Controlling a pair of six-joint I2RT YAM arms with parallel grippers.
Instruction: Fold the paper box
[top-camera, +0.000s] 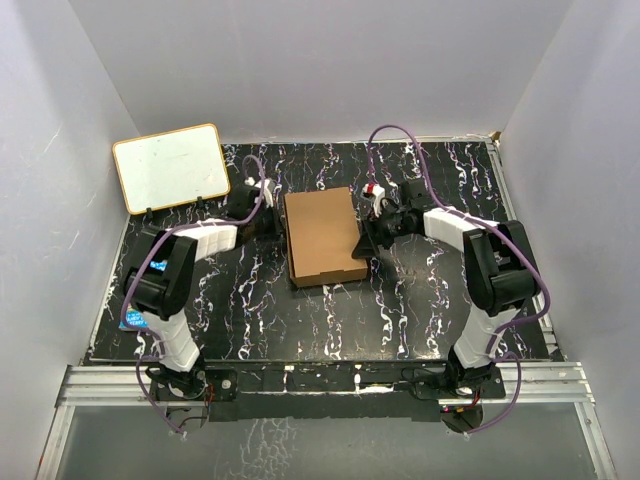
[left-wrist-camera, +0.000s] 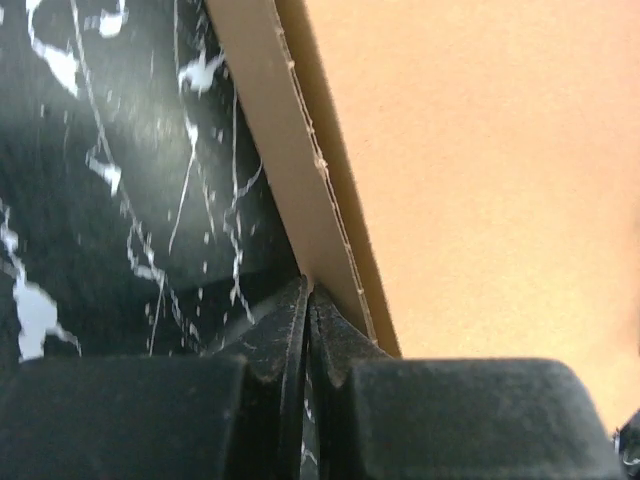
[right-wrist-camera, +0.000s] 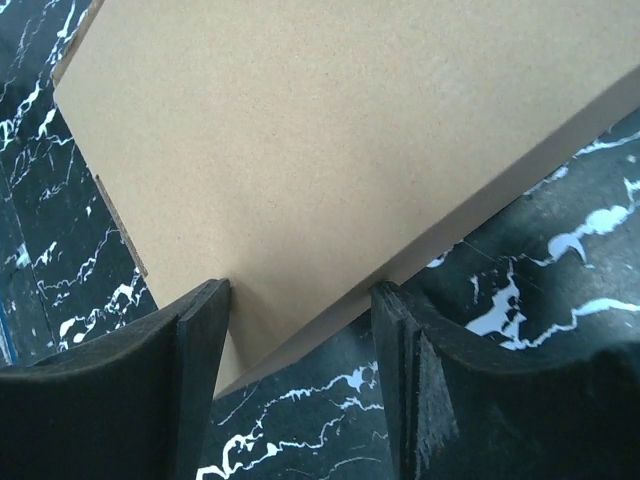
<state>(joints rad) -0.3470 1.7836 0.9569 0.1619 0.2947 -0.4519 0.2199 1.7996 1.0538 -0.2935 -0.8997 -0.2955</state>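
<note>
The paper box (top-camera: 320, 235) lies closed and flat, a shallow brown cardboard rectangle in the middle of the black marbled table (top-camera: 420, 310). My left gripper (top-camera: 272, 222) is at the box's left side. In the left wrist view this gripper (left-wrist-camera: 308, 290) is shut with nothing between its fingers, its tips against the box's side wall (left-wrist-camera: 290, 190). My right gripper (top-camera: 365, 245) is at the box's right edge. The right wrist view shows it (right-wrist-camera: 300, 290) open, straddling that edge of the box (right-wrist-camera: 330, 130): one finger over the lid, the other by the side wall.
A white board with a tan frame (top-camera: 172, 167) leans at the back left of the table. A small blue thing (top-camera: 130, 320) sits at the table's left edge beside the left arm. White walls close in the table on three sides.
</note>
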